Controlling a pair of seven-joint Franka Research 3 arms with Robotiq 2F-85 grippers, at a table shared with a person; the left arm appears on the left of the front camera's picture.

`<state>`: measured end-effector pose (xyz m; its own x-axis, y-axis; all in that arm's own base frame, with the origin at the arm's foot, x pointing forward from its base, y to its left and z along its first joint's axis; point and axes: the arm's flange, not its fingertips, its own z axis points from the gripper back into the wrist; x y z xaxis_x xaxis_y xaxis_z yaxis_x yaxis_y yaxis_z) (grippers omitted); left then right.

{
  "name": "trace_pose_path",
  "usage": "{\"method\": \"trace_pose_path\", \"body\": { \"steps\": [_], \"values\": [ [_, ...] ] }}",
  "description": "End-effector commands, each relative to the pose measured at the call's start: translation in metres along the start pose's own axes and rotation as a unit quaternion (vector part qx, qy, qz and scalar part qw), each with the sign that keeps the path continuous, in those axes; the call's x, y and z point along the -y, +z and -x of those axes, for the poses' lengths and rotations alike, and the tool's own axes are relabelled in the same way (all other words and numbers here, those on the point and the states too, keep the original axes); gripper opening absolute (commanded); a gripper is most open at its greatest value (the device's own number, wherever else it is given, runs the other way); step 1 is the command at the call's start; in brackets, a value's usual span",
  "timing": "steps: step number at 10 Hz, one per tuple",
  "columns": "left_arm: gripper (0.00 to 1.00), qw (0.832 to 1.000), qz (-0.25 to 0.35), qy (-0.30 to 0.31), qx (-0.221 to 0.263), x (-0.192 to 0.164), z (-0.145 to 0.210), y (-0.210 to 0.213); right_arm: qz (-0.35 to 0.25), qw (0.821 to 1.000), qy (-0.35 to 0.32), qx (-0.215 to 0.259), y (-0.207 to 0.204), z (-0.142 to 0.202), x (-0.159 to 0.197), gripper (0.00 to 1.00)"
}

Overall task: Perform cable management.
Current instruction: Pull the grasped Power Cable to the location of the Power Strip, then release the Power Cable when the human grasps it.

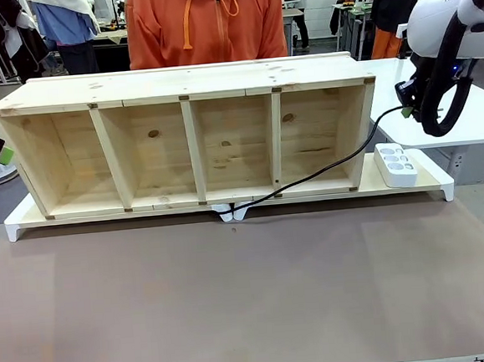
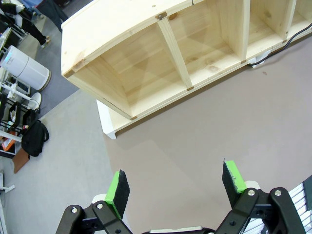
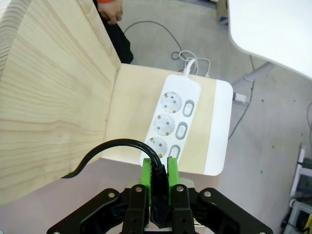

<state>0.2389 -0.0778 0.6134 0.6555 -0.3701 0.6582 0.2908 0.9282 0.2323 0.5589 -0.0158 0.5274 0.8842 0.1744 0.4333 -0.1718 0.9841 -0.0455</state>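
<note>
R gripper (image 3: 158,171) clenched on cable (image 1: 325,168) end, above the strip (image 3: 174,119).
Cable runs from shelf (image 1: 184,89) front-middle, past its rightmost bay, up to R gripper by shelf's right end. L gripper (image 2: 175,184) spread wide, nothing in it, over mat (image 1: 251,298) nr shelf's left end.

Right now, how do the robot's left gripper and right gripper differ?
The left gripper is open and empty; the right gripper is shut on the cable. The left gripper hangs over bare table by one end of the wooden shelf; the right gripper hangs above the power strip. Both have green pads.
</note>
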Motion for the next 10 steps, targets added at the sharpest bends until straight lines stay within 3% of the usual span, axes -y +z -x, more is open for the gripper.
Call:
{"method": "trace_pose_path", "body": {
  "steps": [1, 10],
  "values": [
    [1.0, 1.0, -0.001, 0.002, 0.001, 0.0001, -0.0012, -0.001, 0.001, 1.0, -0.002, 0.004, 0.0005, -0.0003, 0.0024, 0.16],
    [1.0, 1.0, -0.001, 0.002, 0.001, 0.0001, -0.0012, -0.001, 0.001, 1.0, -0.002, 0.004, 0.0005, -0.0003, 0.0024, 0.16]
  ]
}}
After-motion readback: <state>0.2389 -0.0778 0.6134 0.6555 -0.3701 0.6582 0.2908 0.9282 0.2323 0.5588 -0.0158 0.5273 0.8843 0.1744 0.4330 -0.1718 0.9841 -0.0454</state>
